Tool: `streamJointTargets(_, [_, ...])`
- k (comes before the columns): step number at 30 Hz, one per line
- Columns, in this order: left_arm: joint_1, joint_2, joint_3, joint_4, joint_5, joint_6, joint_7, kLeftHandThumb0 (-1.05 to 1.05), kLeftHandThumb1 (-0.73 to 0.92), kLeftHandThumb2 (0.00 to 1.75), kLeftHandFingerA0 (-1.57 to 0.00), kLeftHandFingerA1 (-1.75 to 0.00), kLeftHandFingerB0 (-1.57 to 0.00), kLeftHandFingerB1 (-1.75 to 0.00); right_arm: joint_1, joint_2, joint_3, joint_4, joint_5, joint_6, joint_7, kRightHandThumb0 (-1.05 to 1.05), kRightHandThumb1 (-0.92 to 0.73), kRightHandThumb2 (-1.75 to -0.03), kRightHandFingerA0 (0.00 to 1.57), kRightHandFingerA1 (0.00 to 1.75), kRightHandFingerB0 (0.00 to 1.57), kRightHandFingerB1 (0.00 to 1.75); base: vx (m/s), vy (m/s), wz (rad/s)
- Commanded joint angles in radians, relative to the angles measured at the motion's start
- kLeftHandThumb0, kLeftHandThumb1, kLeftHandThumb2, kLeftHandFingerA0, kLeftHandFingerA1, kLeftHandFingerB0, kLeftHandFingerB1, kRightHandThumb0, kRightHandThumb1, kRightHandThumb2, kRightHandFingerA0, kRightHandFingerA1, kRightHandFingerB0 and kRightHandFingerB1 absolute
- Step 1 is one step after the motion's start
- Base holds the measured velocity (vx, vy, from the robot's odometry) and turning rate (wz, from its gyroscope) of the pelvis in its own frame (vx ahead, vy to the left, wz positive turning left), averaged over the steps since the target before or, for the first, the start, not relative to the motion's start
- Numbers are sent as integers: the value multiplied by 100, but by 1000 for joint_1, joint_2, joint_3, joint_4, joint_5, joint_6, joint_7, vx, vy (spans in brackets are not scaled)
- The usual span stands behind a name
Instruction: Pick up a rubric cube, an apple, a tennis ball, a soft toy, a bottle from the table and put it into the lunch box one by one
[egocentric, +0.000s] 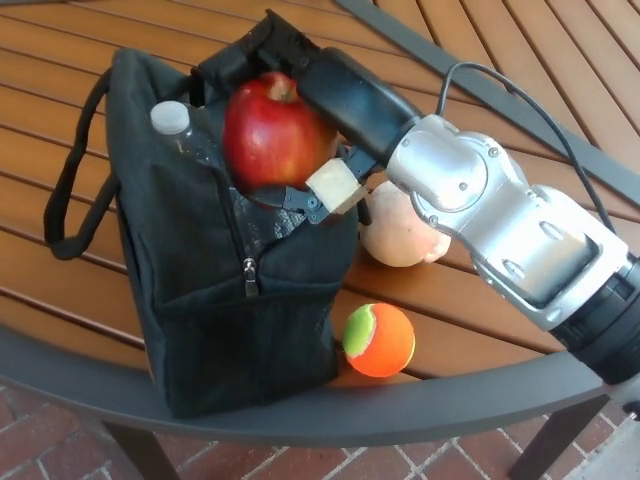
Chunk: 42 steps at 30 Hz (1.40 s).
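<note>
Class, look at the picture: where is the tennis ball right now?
In the head view, the tennis ball lies on the table near its front edge, just right of the black lunch box and in front of the soft toy.

An outdoor patio: a slatted wooden table with a dark metal rim stands on red brick paving.
</note>
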Motion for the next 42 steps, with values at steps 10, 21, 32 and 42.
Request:
streamJointTargets(10, [6,29,6,6,2,-43,-5,5,59,99,-98,-118,-92,-99,-201,-61,189,-47,-378,46,250,-105,-74,-62,0,0,0,0,0,0,0])
streamJointTargets(21, [26,13,15,-36,-19,-16,-25,7,59,98,-100,-119,-90,-99,-169,-76,164,-57,-446,112,315,-105,-64,-110,0,30,2,1,0,0,0])
streamJointTargets(32, [24,27,10,-1,-5,-39,-21,3,61,92,-102,-119,-92,-99,-132,-42,48,-74,-488,116,299,-93,-74,-107,0,23,0,6,0,0,0])
streamJointTargets(42, [17,29,17,32,-9,-65,-21,7,56,99,-109,-118,-95,-101,-86,-34,-258,-109,-520,144,130,-54,-71,-62,1,41,20,34,0,0,0])
